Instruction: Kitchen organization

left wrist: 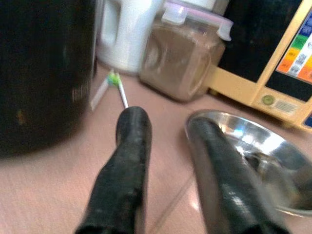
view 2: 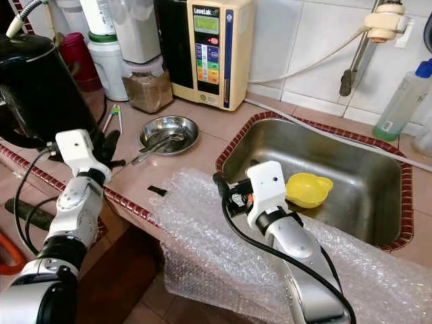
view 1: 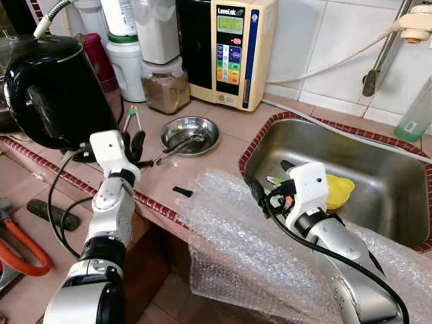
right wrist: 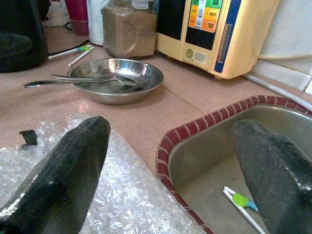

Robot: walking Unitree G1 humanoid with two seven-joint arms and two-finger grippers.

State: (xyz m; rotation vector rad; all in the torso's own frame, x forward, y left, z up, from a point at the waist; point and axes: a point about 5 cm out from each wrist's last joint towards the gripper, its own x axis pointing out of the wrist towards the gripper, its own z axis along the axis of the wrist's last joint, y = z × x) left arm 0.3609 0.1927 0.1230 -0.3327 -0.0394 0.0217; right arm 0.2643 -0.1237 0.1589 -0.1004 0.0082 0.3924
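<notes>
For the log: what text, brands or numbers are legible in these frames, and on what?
"LeveLuk": brand at the top of the cream water ionizer.
Ionizer's coloured button labels: too small to read.
Round sticker low on its front: blurred.
White container's label: unreadable.

We're in a home kitchen: a stainless sink (view 2: 378, 202) sunk into a tiled bench (view 2: 202, 145), white wall tiles behind, a black kettle (view 1: 47, 91), a water ioniser (view 1: 233, 50), a jar of brown powder (view 1: 165, 88), and a steel dish (view 1: 190, 135) holding spoons.
</notes>
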